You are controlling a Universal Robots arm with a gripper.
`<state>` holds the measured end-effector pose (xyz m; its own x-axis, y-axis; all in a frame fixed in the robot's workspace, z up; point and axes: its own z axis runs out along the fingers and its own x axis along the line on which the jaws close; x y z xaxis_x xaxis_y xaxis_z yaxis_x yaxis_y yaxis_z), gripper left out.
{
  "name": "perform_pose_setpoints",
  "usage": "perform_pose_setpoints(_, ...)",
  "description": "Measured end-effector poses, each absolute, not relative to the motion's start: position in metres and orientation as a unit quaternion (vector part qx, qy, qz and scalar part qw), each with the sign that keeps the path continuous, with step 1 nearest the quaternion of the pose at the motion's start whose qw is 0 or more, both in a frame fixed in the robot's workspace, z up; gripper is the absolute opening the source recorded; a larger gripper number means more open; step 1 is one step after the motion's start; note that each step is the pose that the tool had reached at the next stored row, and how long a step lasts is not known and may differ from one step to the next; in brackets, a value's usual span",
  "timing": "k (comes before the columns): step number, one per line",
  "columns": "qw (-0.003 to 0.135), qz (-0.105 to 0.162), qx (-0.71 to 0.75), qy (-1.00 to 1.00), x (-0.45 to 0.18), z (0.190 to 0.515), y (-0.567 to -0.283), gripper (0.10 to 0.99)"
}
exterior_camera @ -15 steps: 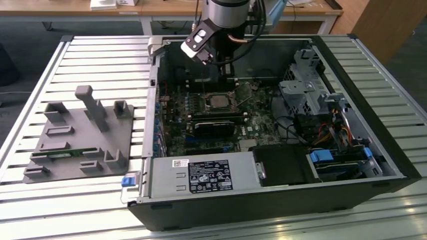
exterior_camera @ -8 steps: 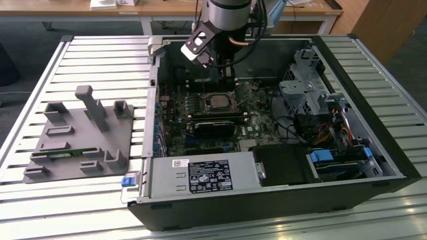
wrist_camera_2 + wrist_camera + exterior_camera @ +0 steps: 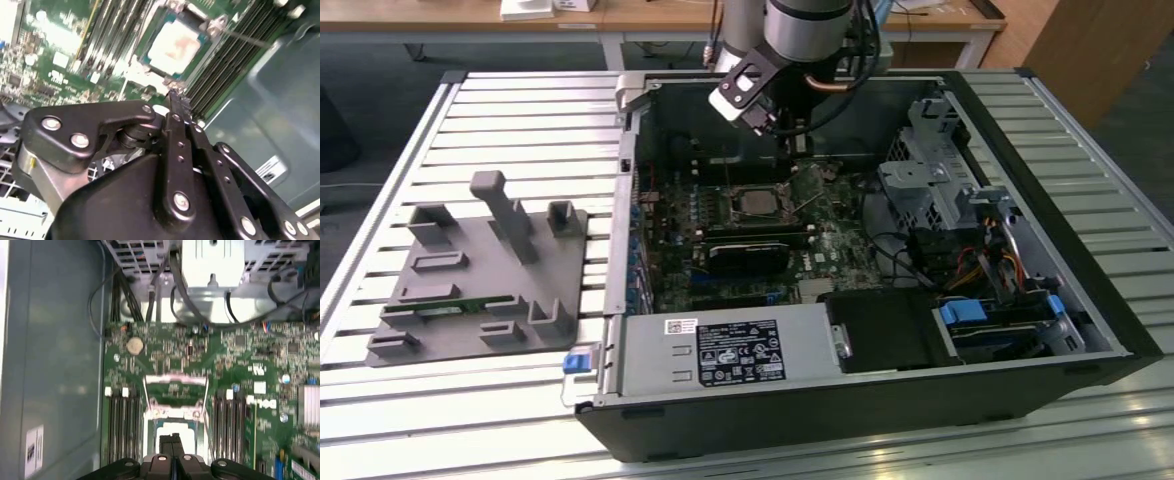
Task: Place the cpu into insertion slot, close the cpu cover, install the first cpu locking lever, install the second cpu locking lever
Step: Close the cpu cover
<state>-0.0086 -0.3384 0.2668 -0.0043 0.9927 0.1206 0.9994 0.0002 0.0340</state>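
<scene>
Black two-finger claw [image 3: 172, 439] is pinched fully closed, nothing between its fingers. Its tips hang right over the near edge of the small square black socket [image 3: 166, 19]; I can't tell if they touch. The pale silver-beige square chip [image 3: 177, 42] lies flat in that socket. The first wrist view gives me the thin silver window-frame cover [image 3: 175, 376], swung open beyond the chip. The exterior view shows the grey arm [image 3: 807, 25] reaching down into the open black computer case [image 3: 854, 400] on the slatted metal table [image 3: 520, 110].

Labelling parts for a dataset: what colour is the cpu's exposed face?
The cpu has a pale silver-beige face, clearest in the second wrist view.
</scene>
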Motion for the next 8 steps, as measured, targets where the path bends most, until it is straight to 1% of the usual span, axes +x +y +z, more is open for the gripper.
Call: perform_pose_setpoints(8, 0.029, -0.053, -0.705, -0.707, 0.0026, 0.2641, -0.3375, 0.118)
